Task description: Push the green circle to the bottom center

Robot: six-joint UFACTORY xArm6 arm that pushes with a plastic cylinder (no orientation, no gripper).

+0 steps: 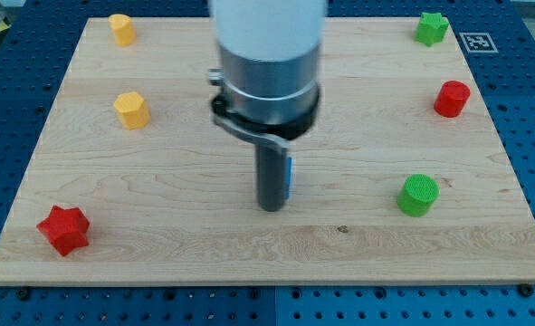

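My tip (271,207) stands mid-board, carrying nothing, touching a sliver of blue block (289,177) (mostly hidden behind the rod). You'll find the green circle (418,195) well apart at three o'clock from it. Push from there and the circle slides toward the board (158,244) edge, not bottom center; circle round its far side first.

Counter (176,258) fills frame; my tip (270,208) near ctr, blue block (289,178) touching its rt side. Green circle (418,195) lower rt, well apart from tip; red cylinder (451,98) above it; green star (431,28) top rt. Two yellow blocks upper left (121,29), (132,110); red star (64,229) btm left.
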